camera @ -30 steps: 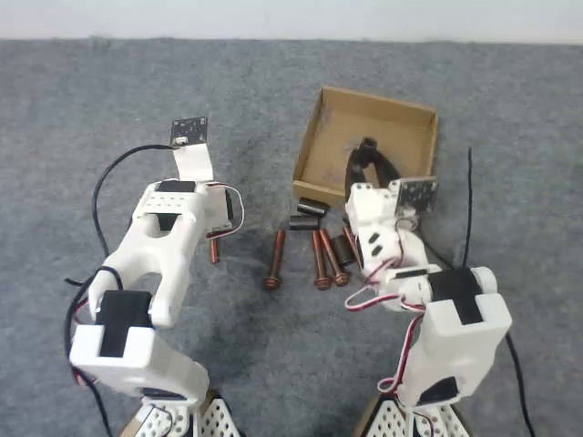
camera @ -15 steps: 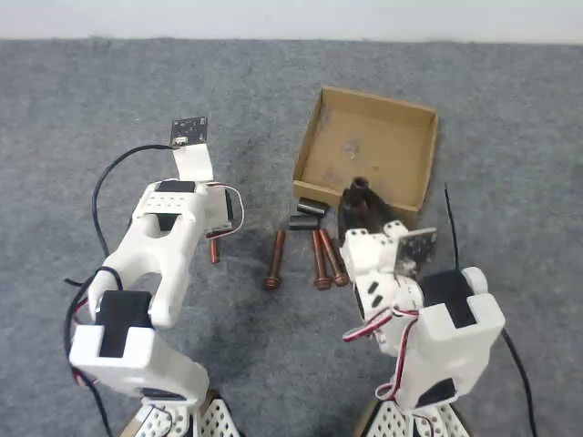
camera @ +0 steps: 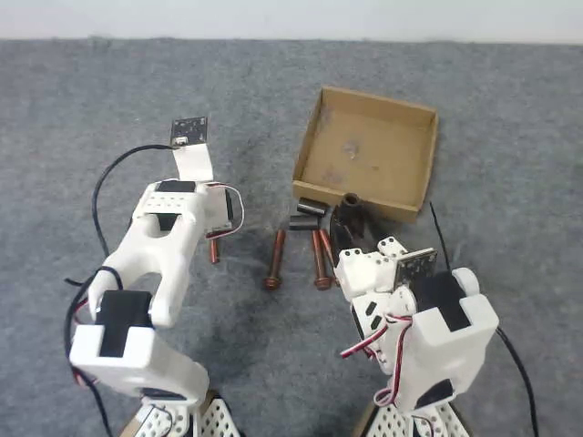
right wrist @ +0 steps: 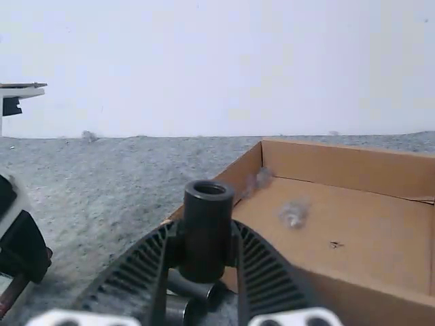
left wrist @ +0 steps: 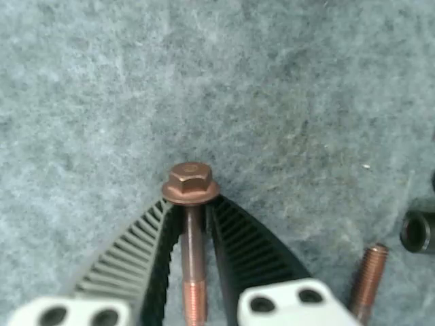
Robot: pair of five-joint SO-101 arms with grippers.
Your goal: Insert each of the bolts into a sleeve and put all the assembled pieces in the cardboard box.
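Observation:
My left gripper (left wrist: pixel 194 217) is shut on a copper bolt (left wrist: pixel 191 231), its hex head just past the fingertips, low over the carpet; from above that bolt (camera: pixel 214 248) shows under the left arm. My right gripper (right wrist: pixel 204 248) is shut on a black sleeve (right wrist: pixel 205 229), held upright with its bore open; in the high view the sleeve (camera: pixel 350 211) stands just in front of the cardboard box (camera: pixel 313 137). Three more bolts (camera: pixel 274 259) (camera: pixel 319 259) (camera: pixel 327 246) and two loose sleeves (camera: pixel 311 206) (camera: pixel 302 222) lie on the carpet between the arms.
The box (right wrist: pixel 353 170) is open at the top, with only small bits of debris (right wrist: pixel 293 214) on its floor. Two sleeves (right wrist: pixel 194 291) lie below my right gripper. A bolt tip (left wrist: pixel 366 282) and a sleeve (left wrist: pixel 418 231) lie beside my left gripper. Grey carpet (camera: pixel 109 109) spreads all around.
My right arm has pulled back from over the box toward its base, bringing the gripper to the box's near edge with the sleeve upright. The left arm has stayed still.

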